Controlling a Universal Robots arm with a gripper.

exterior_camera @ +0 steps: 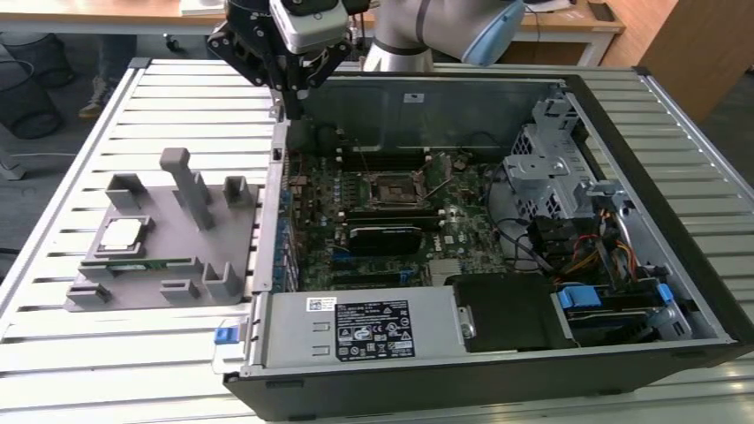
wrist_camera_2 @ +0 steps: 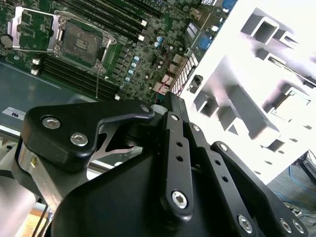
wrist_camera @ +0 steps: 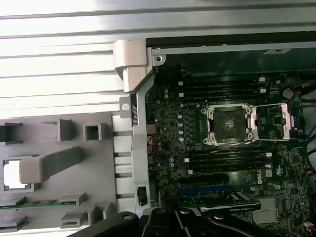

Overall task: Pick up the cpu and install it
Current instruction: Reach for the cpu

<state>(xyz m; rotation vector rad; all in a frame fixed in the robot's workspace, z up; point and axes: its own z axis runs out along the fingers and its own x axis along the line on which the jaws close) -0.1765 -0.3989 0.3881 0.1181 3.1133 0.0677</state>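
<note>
The cpu (exterior_camera: 122, 234), a small silver-white square chip, lies in a recess of the grey fixture (exterior_camera: 177, 265) at the exterior view's left. In the wrist views it appears as a bright square (wrist_camera: 12, 173) (wrist_camera_2: 292, 106). My gripper (exterior_camera: 290, 108) hangs high over the back left corner of the open computer case (exterior_camera: 495, 353), well away from the cpu. Its black fingers (wrist_camera_2: 170, 101) stand together, shut, with nothing between them. On the motherboard the black socket (exterior_camera: 395, 190) (wrist_camera: 229, 123) (wrist_camera_2: 81, 42) is bare, its metal bracket (wrist_camera: 282, 121) swung open to one side.
A long green memory stick (exterior_camera: 136, 263) (wrist_camera: 39, 203) lies in the fixture next to the cpu. Tall grey posts (exterior_camera: 177, 172) rise from the fixture. The case wall (exterior_camera: 279, 203) stands between fixture and motherboard. Drive cage and cables (exterior_camera: 566, 203) fill the case's far side.
</note>
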